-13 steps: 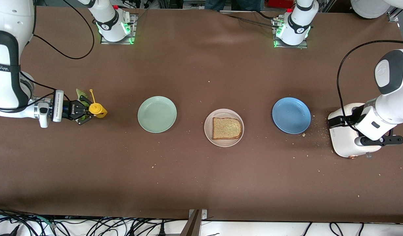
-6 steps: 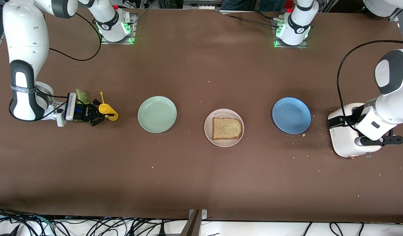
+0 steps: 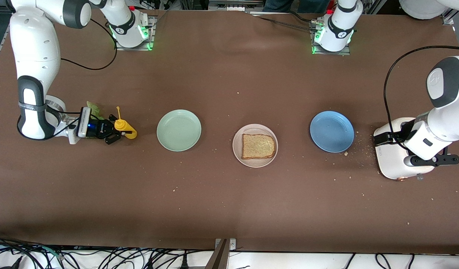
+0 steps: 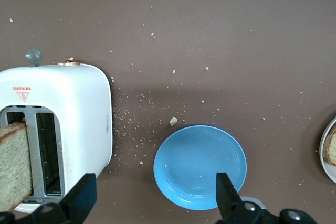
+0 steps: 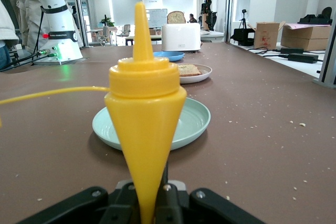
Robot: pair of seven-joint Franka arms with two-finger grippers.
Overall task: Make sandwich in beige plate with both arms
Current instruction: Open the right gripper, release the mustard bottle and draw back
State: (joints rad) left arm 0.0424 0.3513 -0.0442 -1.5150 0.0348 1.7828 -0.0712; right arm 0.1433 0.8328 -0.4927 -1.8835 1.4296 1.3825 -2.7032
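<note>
We see one square slice of speckled brown toast (image 3: 258,146) lying flat on the round beige plate (image 3: 238,145), between a mint-green plate (image 3: 178,130) and a glossy blue plate (image 3: 331,131). A ruffled lettuce leaf (image 3: 94,109) lies at the right arm's end. There the right gripper (image 3: 115,131) is clamped on a smooth yellow squeeze bottle (image 3: 125,128). Our left gripper (image 4: 152,200) hangs spread wide over the white toaster (image 3: 392,160), where another slice (image 4: 14,163) stands in a slot.
</note>
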